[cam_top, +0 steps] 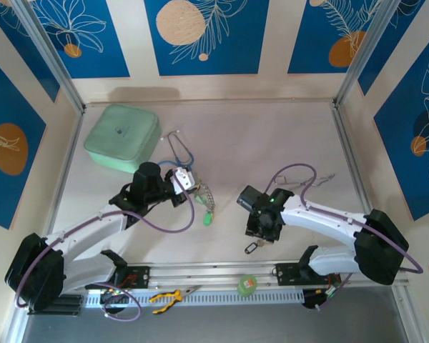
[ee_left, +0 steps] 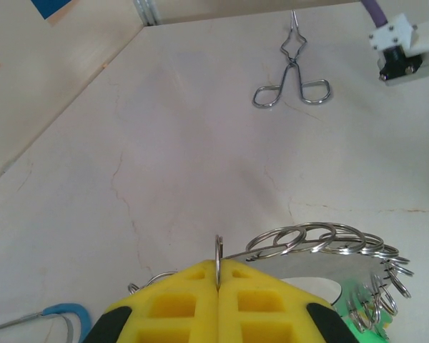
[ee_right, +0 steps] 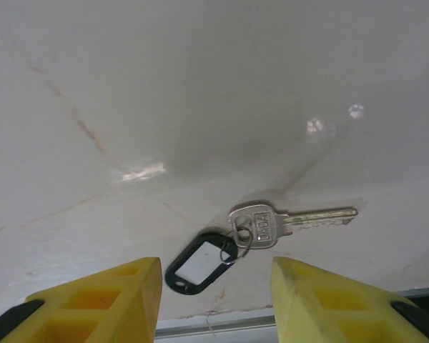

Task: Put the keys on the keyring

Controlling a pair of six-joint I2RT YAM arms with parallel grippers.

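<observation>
Yellow pads (ee_left: 171, 307) of my left gripper (ee_left: 218, 275) are clamping shut on the keyring (ee_left: 217, 250), its small rings (ee_left: 372, 246) and green tag (ee_left: 357, 321) fanning out just right of them. Well right of the keyring, my right gripper (ee_right: 214, 268) is hovering, jaws partly open, over a key (ee_right: 272, 223) with black tag (ee_right: 200, 261) lying on the table (ee_right: 200, 86).

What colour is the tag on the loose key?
Black tag, white insert; clearest in right wrist view.

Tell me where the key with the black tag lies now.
The key lies flat on the table, on the right side, just ahead of the open right hand; in the right wrist view it faces the gap between the fingers.
</observation>
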